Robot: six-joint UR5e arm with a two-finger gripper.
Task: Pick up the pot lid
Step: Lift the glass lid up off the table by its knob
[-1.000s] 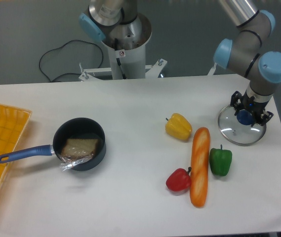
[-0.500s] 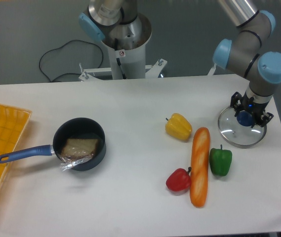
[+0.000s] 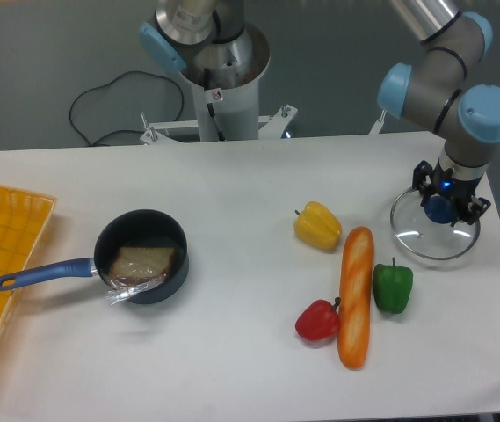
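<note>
At the right side of the table my gripper (image 3: 445,195) is shut on the blue knob of the pot lid (image 3: 417,232). The lid is clear glass with a thin rim, and its upper right part is hidden behind the gripper. It looks slightly raised, though the gap beneath is hard to judge.
A green pepper (image 3: 393,287) lies just below the lid, beside a long bread loaf (image 3: 355,299). Left of these are a yellow pepper (image 3: 318,226) and a red one (image 3: 317,322). A black pan (image 3: 177,277) and yellow crate (image 3: 8,198) are at left.
The gripper and the lid have shifted together a little to the right, and the lid looks slightly larger. The peppers, the loaf and the pan have stayed put.
</note>
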